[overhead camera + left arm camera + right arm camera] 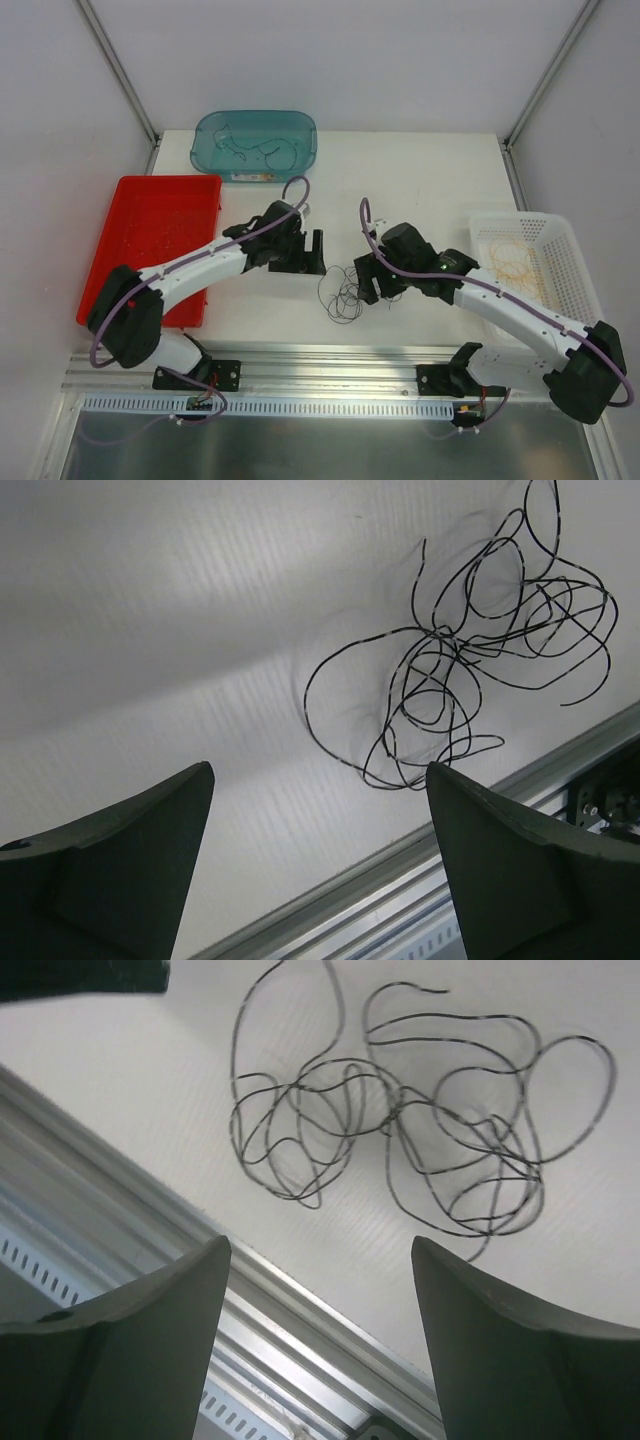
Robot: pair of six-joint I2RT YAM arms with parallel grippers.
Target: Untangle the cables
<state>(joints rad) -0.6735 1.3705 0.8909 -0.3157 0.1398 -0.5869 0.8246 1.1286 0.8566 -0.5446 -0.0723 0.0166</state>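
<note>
Containers flank my workspace, sorting bins by my guess: a flat red plastic tray (150, 240) far left, then a translucent teal tub (205, 150) holding thin wires (262, 152). My left gripper (320, 780) hangs spread and empty. The dark grey-black cable tangle (470, 670) lies loose on the white tabletop (420, 190), my right gripper (320, 1250) hovers beside it open and empty, and a white mesh basket (570, 240) holds yellow-orange coils (510, 262). I can read no writing anywhere.

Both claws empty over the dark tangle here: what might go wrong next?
1. The dark cable tangle lies near the metal rail; a sideways drag may pull loops onto it.
2. The left claw and right claw are open; closing on the knotted middle may grab several strands and tighten it.
</note>
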